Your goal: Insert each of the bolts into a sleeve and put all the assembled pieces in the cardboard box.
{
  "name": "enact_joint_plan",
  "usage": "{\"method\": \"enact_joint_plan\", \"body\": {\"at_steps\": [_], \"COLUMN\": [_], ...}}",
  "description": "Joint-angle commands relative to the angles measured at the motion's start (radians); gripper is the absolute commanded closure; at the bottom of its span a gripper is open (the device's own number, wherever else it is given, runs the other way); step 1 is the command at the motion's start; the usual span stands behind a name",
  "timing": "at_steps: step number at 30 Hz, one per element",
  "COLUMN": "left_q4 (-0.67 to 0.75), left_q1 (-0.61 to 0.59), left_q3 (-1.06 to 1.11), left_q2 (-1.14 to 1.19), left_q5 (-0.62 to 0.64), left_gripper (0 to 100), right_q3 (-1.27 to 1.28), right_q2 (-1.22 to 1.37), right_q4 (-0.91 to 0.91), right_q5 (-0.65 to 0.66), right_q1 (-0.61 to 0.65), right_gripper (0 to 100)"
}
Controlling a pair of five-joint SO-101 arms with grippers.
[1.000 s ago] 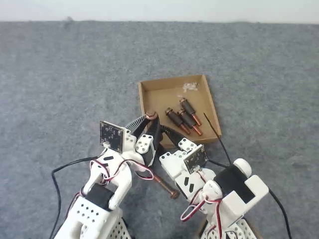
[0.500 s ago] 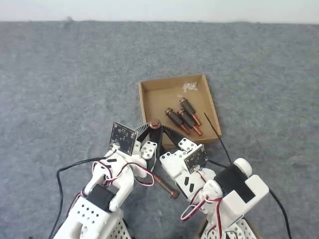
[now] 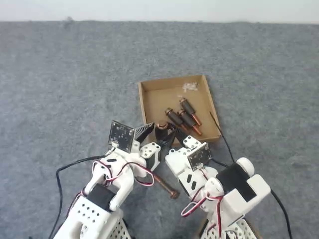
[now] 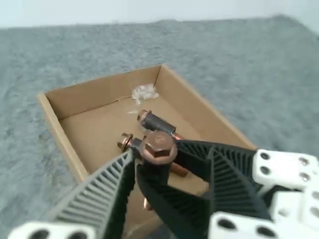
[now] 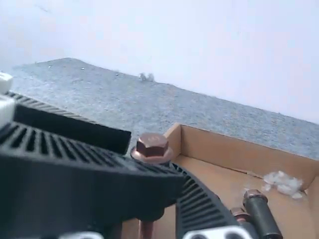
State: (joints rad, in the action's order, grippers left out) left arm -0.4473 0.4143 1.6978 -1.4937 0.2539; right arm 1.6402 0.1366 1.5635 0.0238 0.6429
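Fingers of right gripper (image 5: pixel 149 167) clamp one upright sleeved bolt (image 3: pixel 162 130), narrowly parted, at 7 o'clock of cardboard box (image 3: pixel 169 94). Both arms lean in from 6 o'clock, wrists converging.

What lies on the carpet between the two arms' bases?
A loose bolt lies on the carpet there, as the high view shows.
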Motion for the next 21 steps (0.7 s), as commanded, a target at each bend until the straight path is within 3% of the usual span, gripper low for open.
{"method": "enact_joint_plan", "body": {"at_steps": [1, 5, 14, 21], "left_q4": [0.060, 0.086, -0.031, 0.015], "left_q1": [-0.048, -0.069, -0.094, -0.275], "left_q3": [-0.007, -0.031, -0.127, -0.125], "left_q2": [-0.011, -0.011, -0.011, -0.011], "left_q5": [0.028, 0.087, 0.127, 0.133], "left_gripper": [77, 77, 78, 100], "right_q3": [0.002, 0.000, 0.000, 0.000], "right_q2": [-0.016, -0.018, -0.018, -0.015], "right_q4": [0.012, 0.012, 0.012, 0.012], "right_q5": [-0.008, -0.008, -0.008, -0.008], "right_q1": [-0.012, -0.022, -0.022, -0.024], "right_gripper": [99.3, 99.3, 99.3, 99.3]}}
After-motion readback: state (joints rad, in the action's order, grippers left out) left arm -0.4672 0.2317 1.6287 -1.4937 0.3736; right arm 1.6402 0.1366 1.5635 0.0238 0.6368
